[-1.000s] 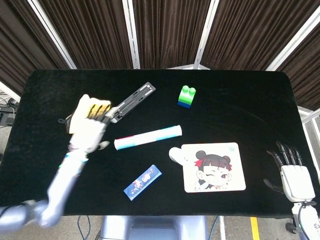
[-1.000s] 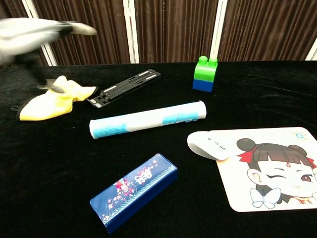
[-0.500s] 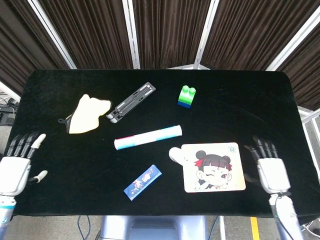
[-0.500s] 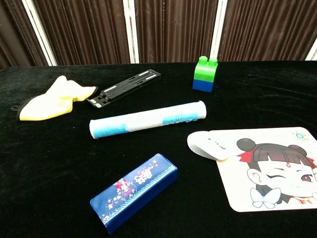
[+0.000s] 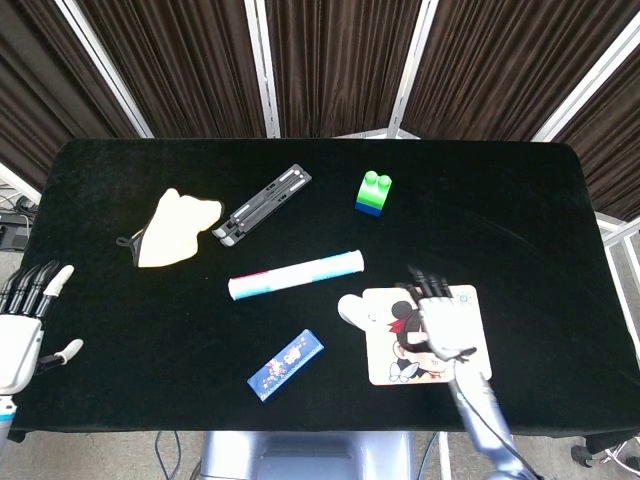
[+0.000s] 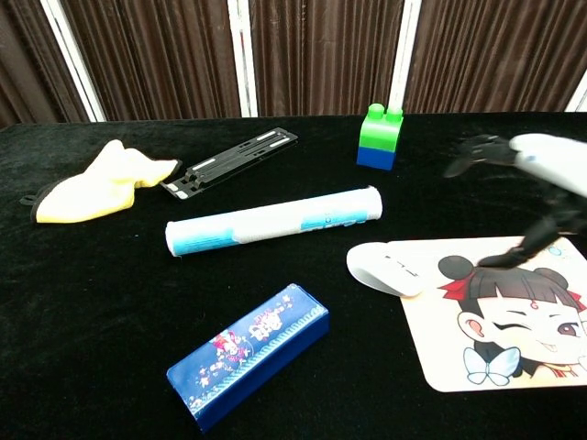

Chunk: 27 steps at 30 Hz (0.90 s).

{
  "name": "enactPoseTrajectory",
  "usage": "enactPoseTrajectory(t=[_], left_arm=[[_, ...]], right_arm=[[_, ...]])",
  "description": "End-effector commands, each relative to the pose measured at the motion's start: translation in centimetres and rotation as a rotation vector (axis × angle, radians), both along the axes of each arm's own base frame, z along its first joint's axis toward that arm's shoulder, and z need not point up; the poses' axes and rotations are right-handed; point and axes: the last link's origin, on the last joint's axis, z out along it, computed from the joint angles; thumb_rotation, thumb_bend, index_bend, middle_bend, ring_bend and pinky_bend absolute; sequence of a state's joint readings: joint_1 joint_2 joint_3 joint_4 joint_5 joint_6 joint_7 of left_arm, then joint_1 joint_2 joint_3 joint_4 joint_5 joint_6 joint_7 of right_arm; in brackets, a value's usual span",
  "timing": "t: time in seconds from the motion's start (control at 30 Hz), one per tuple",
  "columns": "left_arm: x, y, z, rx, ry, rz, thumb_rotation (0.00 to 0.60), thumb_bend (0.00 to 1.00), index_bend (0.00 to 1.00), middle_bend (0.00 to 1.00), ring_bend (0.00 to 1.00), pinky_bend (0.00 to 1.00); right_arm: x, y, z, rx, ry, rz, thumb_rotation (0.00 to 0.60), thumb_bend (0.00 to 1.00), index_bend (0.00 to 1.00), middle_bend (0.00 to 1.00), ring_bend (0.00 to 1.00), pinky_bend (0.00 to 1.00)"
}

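Observation:
My right hand [image 5: 440, 322] hovers over the cartoon mouse pad [image 5: 385, 362], fingers spread and holding nothing. In the chest view this right hand [image 6: 539, 170] is blurred above the mouse pad [image 6: 500, 344], to the right of the white mouse [image 6: 385, 269]. The mouse [image 5: 352, 309] lies on the pad's left edge, just left of the hand. My left hand [image 5: 24, 328] hangs off the table's left edge, fingers apart and empty; the chest view does not show it.
On the black table lie a yellow cloth [image 5: 175, 228], a black slotted bracket [image 5: 262, 204], a green-and-blue block [image 5: 373, 193], a white-and-teal roll [image 5: 296, 275] and a blue patterned box [image 5: 286, 364]. Dark curtains hang behind.
My right hand has swung left from the table's right edge to above the mouse pad. My left hand has moved from above the yellow cloth to the left edge.

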State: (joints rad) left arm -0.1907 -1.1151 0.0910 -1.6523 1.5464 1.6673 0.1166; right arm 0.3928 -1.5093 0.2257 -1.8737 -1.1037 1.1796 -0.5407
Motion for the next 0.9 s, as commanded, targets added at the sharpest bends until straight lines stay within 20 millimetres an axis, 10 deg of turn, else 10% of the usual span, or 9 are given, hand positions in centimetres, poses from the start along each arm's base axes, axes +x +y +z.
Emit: enactPoseTrajectory(t=[0.03,0.9], left_arm=[[0.0,-0.1,0.1,-0.001,-0.002,-0.004,0.600,0.13,0.00,0.00,0.00,0.00],[-0.6,-0.6,0.3,-0.016,-0.064,-0.024,0.600,0.13,0.00,0.00,0.00,0.00]], right_arm=[[1.8,-0.8,-1.6,0.019,-0.029,-0.001,0.600,0.08,0.18,0.00,0.00,0.00],[2.7,-2.5,-9.7,0.036,-0.100,-0.177,0.600,0.09,0.15,0.00,0.00,0.00]])
